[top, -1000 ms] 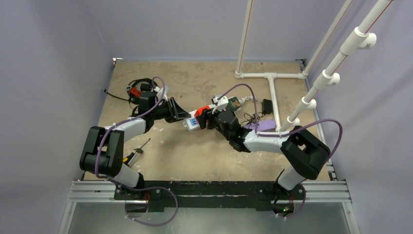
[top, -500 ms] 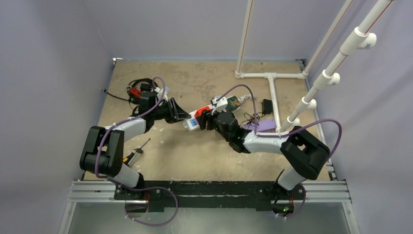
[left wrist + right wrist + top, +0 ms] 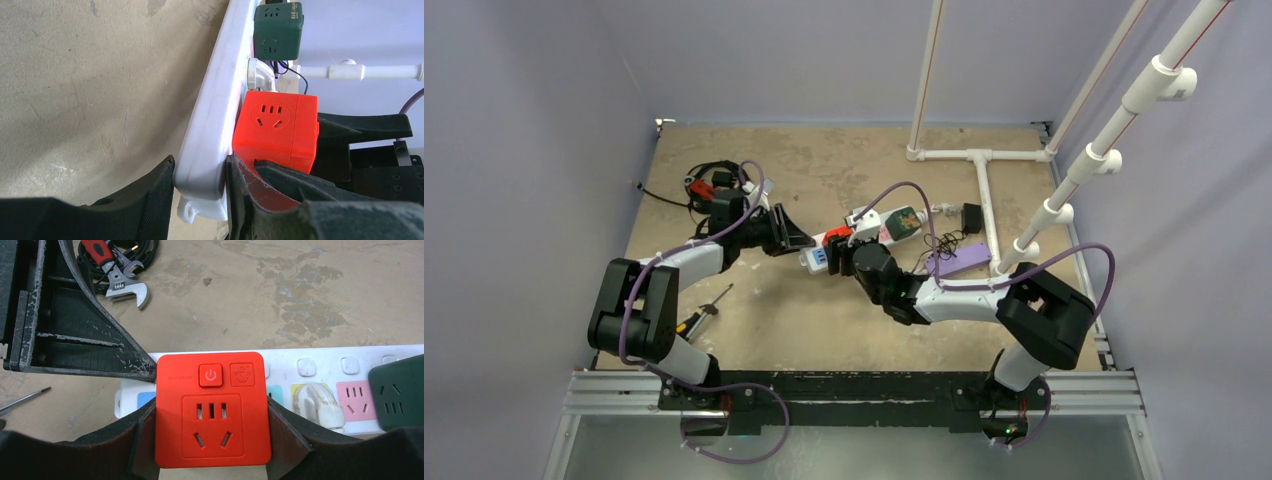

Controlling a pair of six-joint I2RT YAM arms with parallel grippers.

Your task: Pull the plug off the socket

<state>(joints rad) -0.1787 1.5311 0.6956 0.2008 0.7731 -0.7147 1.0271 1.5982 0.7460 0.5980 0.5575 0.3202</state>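
Right gripper [image 3: 212,445] clamps the red cube plug [image 3: 212,390]; left gripper [image 3: 200,192] pinches the power strip [image 3: 216,110] end-on; plug juts square off its length.

1. Socket [image 3: 320,365], right wrist view: the outlets behind the red plug [image 3: 212,410] are covered; the right end passes under the green plug [image 3: 400,395], which the right edge cuts off.
2. Socket, left wrist view: the far end leaves the frame at the top; the outlet face is seen edge-on, so the red plug's pins are hidden.
3. Right fingers [image 3: 282,435]: bases cut by the bottom edge; left fingers [image 3: 157,200]: likewise.
4. Screwdriver [image 3: 22,400]: only the tip shows; wrench [image 3: 127,287]: handle cut by the top edge.
5. Top view: the plug-to-socket join is too small to tell.
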